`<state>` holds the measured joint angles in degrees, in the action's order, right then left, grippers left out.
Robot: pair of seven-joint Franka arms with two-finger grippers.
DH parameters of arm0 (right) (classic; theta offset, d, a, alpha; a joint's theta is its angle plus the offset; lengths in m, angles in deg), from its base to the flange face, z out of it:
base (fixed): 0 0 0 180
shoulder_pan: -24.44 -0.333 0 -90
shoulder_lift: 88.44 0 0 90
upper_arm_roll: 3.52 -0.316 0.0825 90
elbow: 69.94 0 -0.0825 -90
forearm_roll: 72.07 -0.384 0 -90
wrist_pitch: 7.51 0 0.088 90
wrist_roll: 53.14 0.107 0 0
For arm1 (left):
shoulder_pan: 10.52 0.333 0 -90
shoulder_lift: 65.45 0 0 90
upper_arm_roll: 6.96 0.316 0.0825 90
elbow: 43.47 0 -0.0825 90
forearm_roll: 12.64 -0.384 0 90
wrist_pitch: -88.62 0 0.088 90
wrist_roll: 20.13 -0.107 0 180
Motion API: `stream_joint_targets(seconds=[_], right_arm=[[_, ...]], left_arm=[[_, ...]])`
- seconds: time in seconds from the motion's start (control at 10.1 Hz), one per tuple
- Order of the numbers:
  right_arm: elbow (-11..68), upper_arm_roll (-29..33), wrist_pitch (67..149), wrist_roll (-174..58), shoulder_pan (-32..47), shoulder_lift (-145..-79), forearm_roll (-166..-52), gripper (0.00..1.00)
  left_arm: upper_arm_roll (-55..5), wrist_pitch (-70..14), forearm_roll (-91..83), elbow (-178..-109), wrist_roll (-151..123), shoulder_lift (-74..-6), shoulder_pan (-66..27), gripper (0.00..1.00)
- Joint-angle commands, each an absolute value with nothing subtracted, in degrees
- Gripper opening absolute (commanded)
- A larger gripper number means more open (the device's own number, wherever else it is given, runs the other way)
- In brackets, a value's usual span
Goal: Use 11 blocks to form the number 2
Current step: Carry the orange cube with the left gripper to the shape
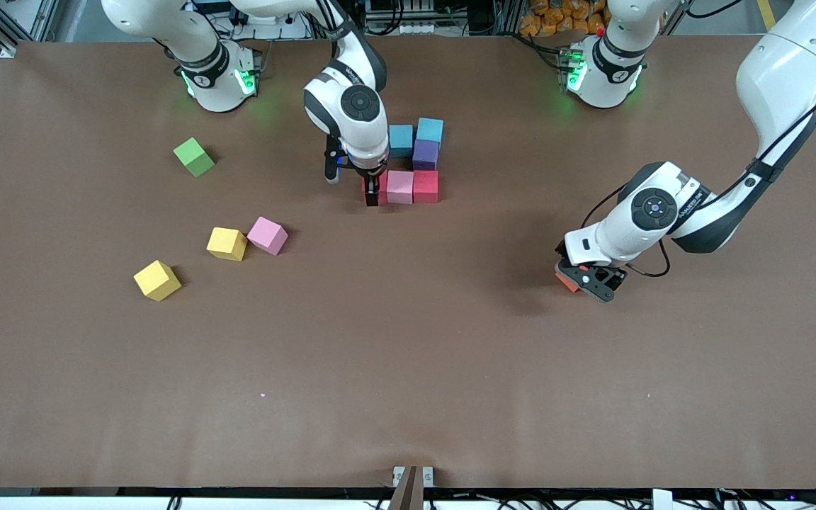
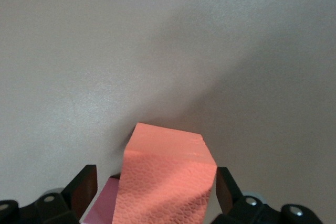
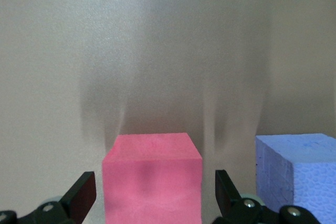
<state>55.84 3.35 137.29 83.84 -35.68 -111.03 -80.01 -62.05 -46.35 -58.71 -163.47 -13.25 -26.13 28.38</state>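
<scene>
right gripper is down at the end of the near row of the blocks, toward the right arm's end. front view hides the red cube there; the right wrist view shows it between parted fingers, gaps both sides, purple cube beside. left gripper, low over bare table, straddles an orange cube, fingers apart, pink peeking under.

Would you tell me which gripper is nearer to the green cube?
Right. The right gripper is at the block cluster, nearer the green cube; the left gripper sits toward the left arm's end.
</scene>
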Motion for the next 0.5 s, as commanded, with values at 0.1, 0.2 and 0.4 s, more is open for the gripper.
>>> stream_joint_targets(seconds=[0.1, 0.2, 0.4], right_arm=[[56.71, 3.60, 134.79, 85.73, -36.99, -108.84, -80.60, 1.00], [56.71, 3.60, 134.00, 85.64, -37.17, -108.23, -80.60, 1.00], [56.71, 3.69, 133.47, 85.29, -37.09, -107.43, -80.51, 1.00]], left_arm=[[-62.33, -47.26, -60.18, -163.80, -10.65, -25.20, 27.37, 0.55], [-61.72, -47.26, -60.18, -163.01, -8.02, -25.11, 25.71, 0.46], [-56.47, -46.73, -59.49, -157.58, -3.10, -25.37, 15.55, 0.33]])
